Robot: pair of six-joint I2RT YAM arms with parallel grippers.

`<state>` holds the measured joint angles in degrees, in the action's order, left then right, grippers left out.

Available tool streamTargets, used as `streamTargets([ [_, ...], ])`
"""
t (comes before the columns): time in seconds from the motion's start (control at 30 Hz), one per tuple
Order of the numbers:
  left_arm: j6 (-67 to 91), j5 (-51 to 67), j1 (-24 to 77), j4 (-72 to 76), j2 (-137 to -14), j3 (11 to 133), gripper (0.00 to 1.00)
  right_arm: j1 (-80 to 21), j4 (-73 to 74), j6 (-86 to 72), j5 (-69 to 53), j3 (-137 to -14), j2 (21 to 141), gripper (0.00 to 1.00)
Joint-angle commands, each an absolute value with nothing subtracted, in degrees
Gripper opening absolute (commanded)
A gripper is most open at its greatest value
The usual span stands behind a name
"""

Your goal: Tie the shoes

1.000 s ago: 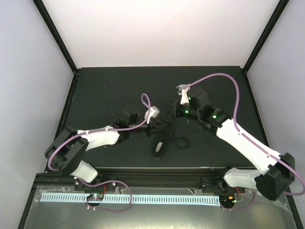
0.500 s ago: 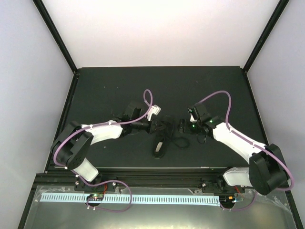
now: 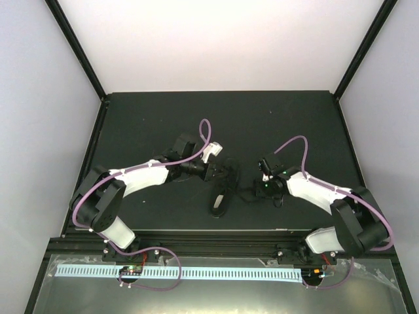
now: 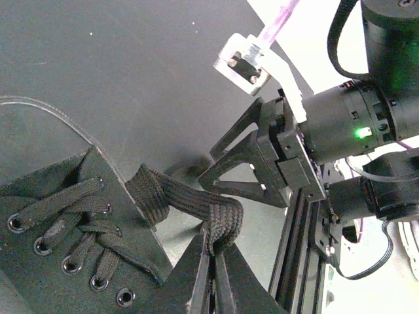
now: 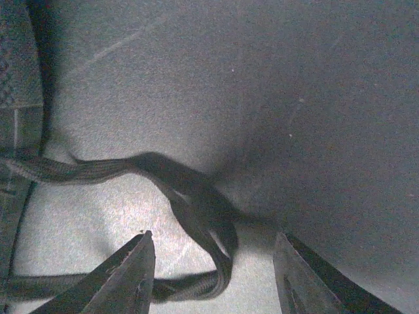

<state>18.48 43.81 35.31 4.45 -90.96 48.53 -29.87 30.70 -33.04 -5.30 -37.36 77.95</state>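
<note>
- Left hand (image 4: pixel 213 278): low over the dark worktop (image 3: pixel 144 118), at the centre of the top view, right beside the upper end of the shoe. Fingers pressed together, pinching a fold of the flat black lace (image 4: pixel 196 206).
- Shoe (image 3: pixel 220 196): small, black, lying on the worktop at lower centre of the top view, between the two hands. Its long axis runs up and down the frame. The left wrist view shows eyelets and crossed lacing at lower left.
- Lace: one strand leaves the top eyelets and runs straight to the left hand's fingertips, where it doubles over. A second strand trails right from the shoe and curls into a loose loop on the worktop.
- Right hand (image 5: pixel 213 239): near the shoe, on its right, low to the worktop. Fingers stand apart and grip nothing. The loose loop lies between the two fingertips, touching neither as far as the right wrist view shows.
</note>
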Motion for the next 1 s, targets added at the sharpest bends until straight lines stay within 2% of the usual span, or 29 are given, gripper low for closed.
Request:
streamTargets([
  [0.0,15.95,45.36,34.90,0.99,-91.59,50.82,0.02,-30.28,28.26,-31.00,-4.89,-38.88,81.57,0.49],
  [0.1,16.00,45.67,34.81,0.61,-91.63,51.15,0.02,-30.43,27.95,-30.44,-4.20,-39.19,83.17,0.39],
  [0.23,15.85,45.86,34.66,-0.95,-92.14,51.98,0.03,-30.43,28.32,-31.02,-4.63,-38.75,80.89,0.03],
  [0.4,15.45,46.39,34.28,-4.19,-92.91,53.49,0.05,-30.43,31.31,-34.73,-4.69,-38.55,64.84,0.02],
  [0.57,14.48,49.60,34.22,-5.83,-94.38,55.06,0.06,-30.41,25.23,-35.69,-13.88,-40.93,52.94,0.02],
  [0.77,12.60,57.28,34.39,-2.52,-94.94,55.09,0.07,-30.41,16.85,-37.36,-21.10,-46.88,56.94,0.02],
  [0.97,11.86,60.65,35.27,0.01,-95.73,55.37,0.11,-30.41,14.34,-36.49,-21.19,-52.97,62.31,0.02],
])
